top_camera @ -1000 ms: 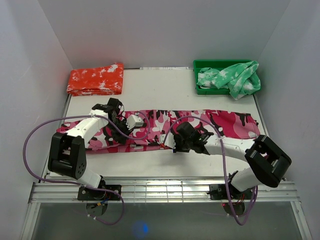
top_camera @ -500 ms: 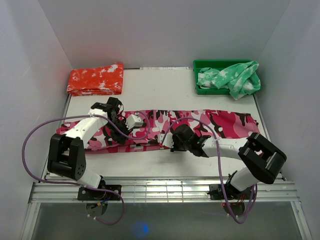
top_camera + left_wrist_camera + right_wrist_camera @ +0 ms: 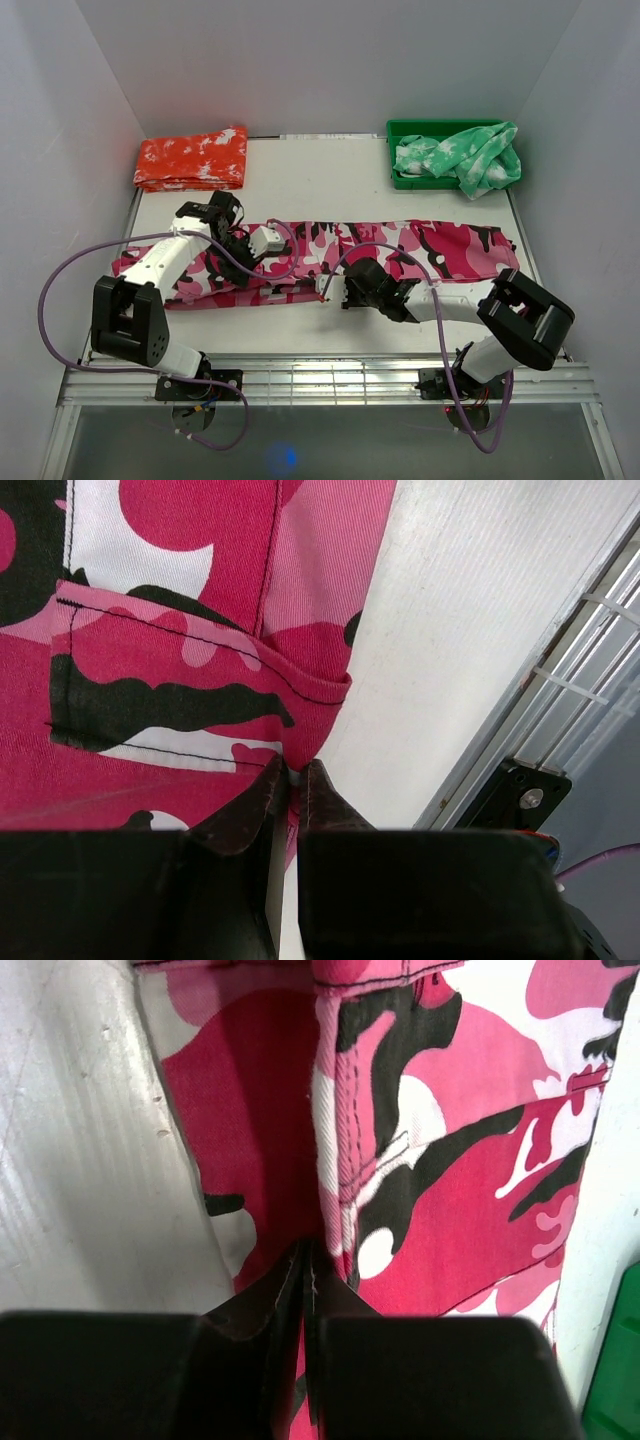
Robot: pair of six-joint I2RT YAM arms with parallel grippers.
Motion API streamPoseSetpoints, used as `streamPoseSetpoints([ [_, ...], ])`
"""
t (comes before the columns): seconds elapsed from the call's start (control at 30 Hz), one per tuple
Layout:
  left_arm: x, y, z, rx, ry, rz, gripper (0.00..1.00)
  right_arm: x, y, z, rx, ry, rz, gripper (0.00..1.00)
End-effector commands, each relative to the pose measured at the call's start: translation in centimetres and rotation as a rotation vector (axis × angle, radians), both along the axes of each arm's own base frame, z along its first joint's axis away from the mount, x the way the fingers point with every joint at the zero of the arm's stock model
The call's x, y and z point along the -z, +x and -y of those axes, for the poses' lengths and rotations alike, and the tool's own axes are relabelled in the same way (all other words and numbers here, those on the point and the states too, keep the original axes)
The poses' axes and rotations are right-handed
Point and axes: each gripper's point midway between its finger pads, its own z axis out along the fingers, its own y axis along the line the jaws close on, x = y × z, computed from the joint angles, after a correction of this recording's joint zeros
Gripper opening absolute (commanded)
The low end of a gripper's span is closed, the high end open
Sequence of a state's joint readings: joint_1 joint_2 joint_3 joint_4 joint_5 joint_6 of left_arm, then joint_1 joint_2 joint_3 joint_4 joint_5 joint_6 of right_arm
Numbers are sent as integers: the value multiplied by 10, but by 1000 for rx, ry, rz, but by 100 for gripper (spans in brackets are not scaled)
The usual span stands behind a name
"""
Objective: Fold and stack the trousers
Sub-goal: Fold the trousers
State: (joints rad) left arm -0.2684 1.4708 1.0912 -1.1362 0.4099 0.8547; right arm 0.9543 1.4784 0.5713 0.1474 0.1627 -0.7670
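The trousers (image 3: 450,250), pink-magenta camouflage with black and white patches, lie stretched left to right across the middle of the table. My left gripper (image 3: 243,258) sits over their left part. In the left wrist view it (image 3: 296,772) is shut, pinching the hem edge of the trousers (image 3: 200,650) beside bare table. My right gripper (image 3: 330,287) is low at the near edge of the cloth, around the middle. In the right wrist view it (image 3: 310,1252) is shut on a fold of the trousers (image 3: 450,1190).
A folded orange-red garment (image 3: 192,160) with white splotches lies at the back left. A green bin (image 3: 405,130) at the back right holds a green and white garment (image 3: 465,155). A metal rail (image 3: 330,380) runs along the near table edge. White walls enclose the sides.
My right gripper has slid left and slightly nearer along the trousers' near edge, holding the cloth. The left arm has shifted a little to the left, its gripper still shut on the cloth.
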Motion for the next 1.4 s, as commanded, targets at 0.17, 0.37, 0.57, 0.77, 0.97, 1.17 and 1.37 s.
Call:
streamPoseSetpoints([
  [0.17, -17, -36, -3, 90, -53, -3, 0, 32, -9, 26, 45, -119, -39, 8],
  [0.37, 22, -64, -23, 131, 29, -74, 0, 33, -11, 32, 62, -138, -43, 8],
  [0.57, 57, -62, -25, 88, 57, -99, 0, 33, -15, 33, 66, -134, -68, 8],
  [0.77, 86, -36, -31, -30, 135, -78, 10, 8, -33, 25, -14, -109, -160, 9],
  [0.97, 71, -25, -18, -21, 75, -61, 20, -23, -58, 45, -135, -99, -202, 43],
  [1.17, 26, -23, -6, -1, -12, 6, 29, -54, -60, 66, -107, -25, -243, 54],
  [1.37, -30, 17, 3, -108, -96, 144, 56, -79, -21, 69, -15, 74, -279, 64],
])
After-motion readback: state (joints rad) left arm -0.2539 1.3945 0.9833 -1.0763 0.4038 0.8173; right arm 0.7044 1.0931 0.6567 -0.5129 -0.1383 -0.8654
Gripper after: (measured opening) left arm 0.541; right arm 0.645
